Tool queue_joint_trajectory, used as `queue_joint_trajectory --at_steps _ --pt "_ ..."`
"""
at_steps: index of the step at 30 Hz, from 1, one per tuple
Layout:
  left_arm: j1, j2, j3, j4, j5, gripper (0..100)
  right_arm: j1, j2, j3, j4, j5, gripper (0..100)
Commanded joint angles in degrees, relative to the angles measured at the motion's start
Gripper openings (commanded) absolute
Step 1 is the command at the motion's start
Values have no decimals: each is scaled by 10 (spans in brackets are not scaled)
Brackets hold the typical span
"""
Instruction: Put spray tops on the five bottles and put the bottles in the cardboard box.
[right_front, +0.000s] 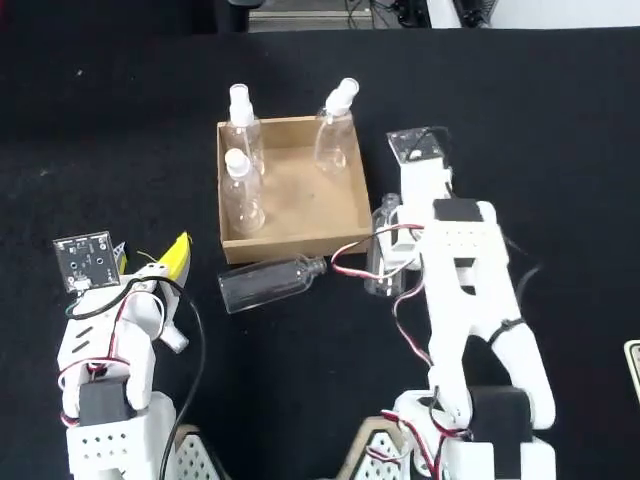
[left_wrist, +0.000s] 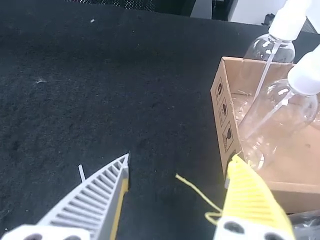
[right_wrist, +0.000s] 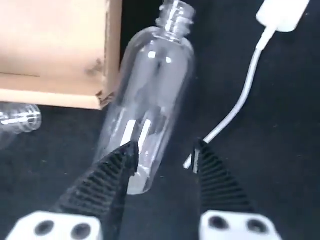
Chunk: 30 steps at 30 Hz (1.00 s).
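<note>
The right gripper (right_wrist: 166, 148) stands open at the base of an uncapped bottle (right_wrist: 150, 90), just beside the cardboard box (right_wrist: 55, 50); the left gripper (left_wrist: 180, 160) is open too, holding nothing

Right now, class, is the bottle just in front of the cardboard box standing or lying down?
Lying down: the bottle rests on its side on the table, along the front wall of the box.
</note>
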Motion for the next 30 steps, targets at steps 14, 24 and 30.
queue_joint_trajectory --at_steps 14,24,30 --pt "2 -7 -8 -8 4 289 -46 -2 24 -38 -45 157" --pt "2 -7 -8 -8 3 289 -49 -2 32 -29 -87 272" --pt "2 -7 -8 -8 3 289 -55 -2 47 -28 -74 257"
